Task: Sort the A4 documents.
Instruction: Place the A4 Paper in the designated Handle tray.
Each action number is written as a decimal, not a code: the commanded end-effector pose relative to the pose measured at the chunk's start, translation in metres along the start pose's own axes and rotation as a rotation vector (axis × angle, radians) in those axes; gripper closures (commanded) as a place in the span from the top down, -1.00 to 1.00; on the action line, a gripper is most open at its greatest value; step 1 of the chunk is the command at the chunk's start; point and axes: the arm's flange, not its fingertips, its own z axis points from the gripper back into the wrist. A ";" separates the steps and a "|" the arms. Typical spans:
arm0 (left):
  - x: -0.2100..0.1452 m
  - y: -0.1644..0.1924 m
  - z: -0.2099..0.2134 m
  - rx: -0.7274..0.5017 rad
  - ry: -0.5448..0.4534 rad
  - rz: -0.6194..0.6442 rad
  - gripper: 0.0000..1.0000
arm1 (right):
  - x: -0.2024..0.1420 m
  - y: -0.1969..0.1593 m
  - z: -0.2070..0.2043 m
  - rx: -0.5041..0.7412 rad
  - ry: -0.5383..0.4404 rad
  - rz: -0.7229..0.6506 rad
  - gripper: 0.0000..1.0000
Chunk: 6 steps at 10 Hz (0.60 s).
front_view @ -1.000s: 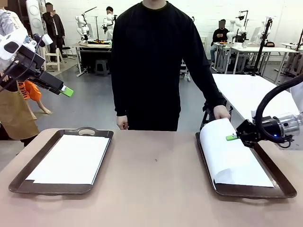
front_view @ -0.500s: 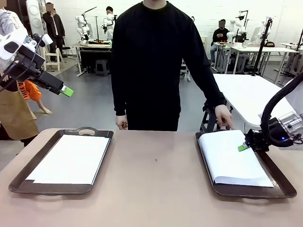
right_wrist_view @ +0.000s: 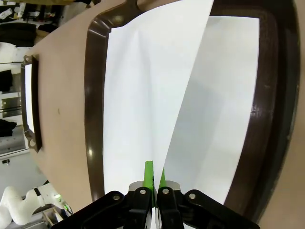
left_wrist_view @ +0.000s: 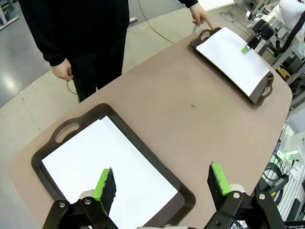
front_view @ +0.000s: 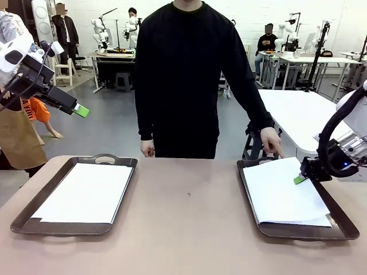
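— Where do you see the right gripper (front_view: 300, 179) now?

— You see it low over the right tray (front_view: 339, 220), at the right edge of the paper. Its fingers are clenched tight on the edge of the top A4 document (front_view: 284, 195). In the right wrist view the two green pads (right_wrist_view: 148, 174) press together with the sheet between them, and this sheet lies slanted over another white sheet (right_wrist_view: 224, 105) below it in the same tray.

— And the person?

— You see the person's hand (front_view: 269, 140) at the far end of the right tray, one finger pointing down beside the far edge of the paper.

— What about the left side?

— The left gripper (left_wrist_view: 162, 183) hangs high above the left tray (front_view: 23, 220), well apart from it. Its fingers are spread wide and hold nothing. In the left tray more A4 sheets lie flat, and they are untouched.
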 end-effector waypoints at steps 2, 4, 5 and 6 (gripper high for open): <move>-0.001 0.002 0.001 -0.005 -0.004 -0.011 1.00 | -0.010 0.000 0.001 -0.049 0.011 -0.040 -0.97; -0.001 0.002 0.001 -0.005 -0.004 -0.011 1.00 | -0.007 0.003 -0.005 -0.057 0.014 -0.030 -0.97; -0.001 0.002 0.001 -0.005 -0.004 -0.011 1.00 | -0.005 0.005 -0.005 -0.061 0.018 -0.033 -0.97; -0.001 0.002 0.001 -0.005 -0.004 -0.011 1.00 | -0.004 0.007 -0.003 -0.072 0.013 -0.024 -0.60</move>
